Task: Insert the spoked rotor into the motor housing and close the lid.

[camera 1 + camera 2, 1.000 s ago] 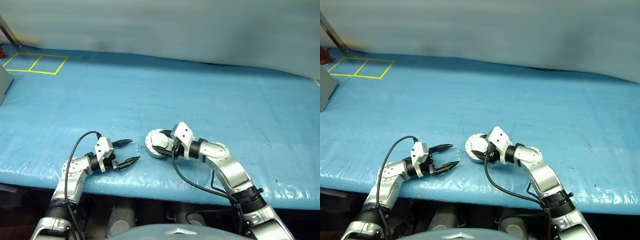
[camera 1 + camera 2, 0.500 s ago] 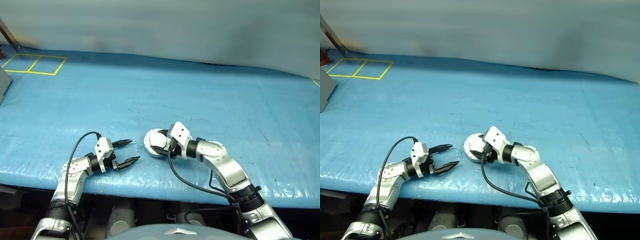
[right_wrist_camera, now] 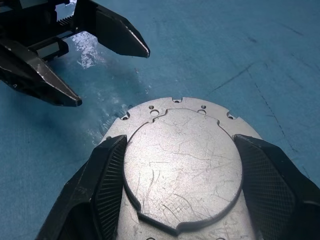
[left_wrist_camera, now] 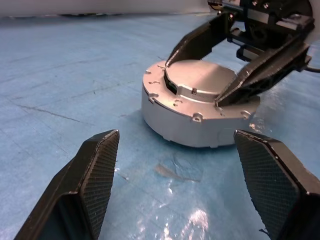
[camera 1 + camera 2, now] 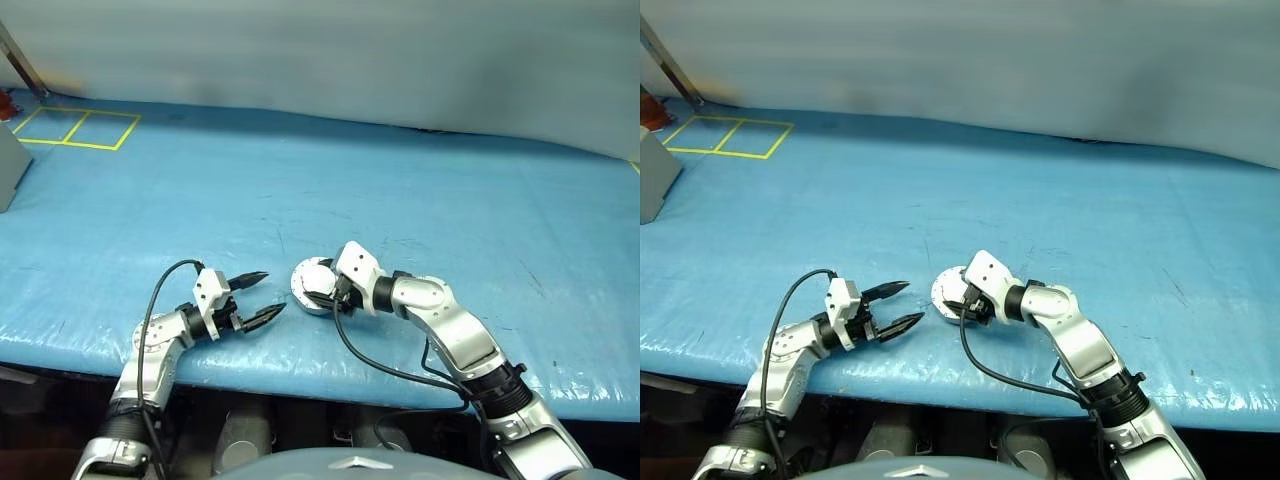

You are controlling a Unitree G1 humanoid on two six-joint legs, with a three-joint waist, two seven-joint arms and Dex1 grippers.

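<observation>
left eye view: on a blue-covered tabletop (image 5: 420, 190), the round silver motor housing (image 5: 309, 288) sits near the front edge, a little left of centre, its lid (image 5: 314, 276) already down on top so the spoked rotor, by my reading, is shut away inside. the right end effector (image 5: 328, 293) reaches in from the right and straddles the top of the unit. the left end effector (image 5: 257, 299) hangs just to the left of the housing, apart from it, fingers spread and pointing right at it. yellow tape squares (image 5: 75, 128) mark the far left corner.

right eye view: same scene; the left end effector is close beside the housing but not touching, the right one is over it.

left wrist view: looking level along its own two spread fingers, the housing lies straight ahead, flat on the cloth, round with no long axis to speak of. the right end effector's two black fingers come down on either side of the lid, tips on its rim, so the right arm is the nearer.

right wrist view: the plain grey, scratched lid fills the gap between the fingers, which clamp it, as far as i can judge. no brand, label or writing is readable anywhere.
</observation>
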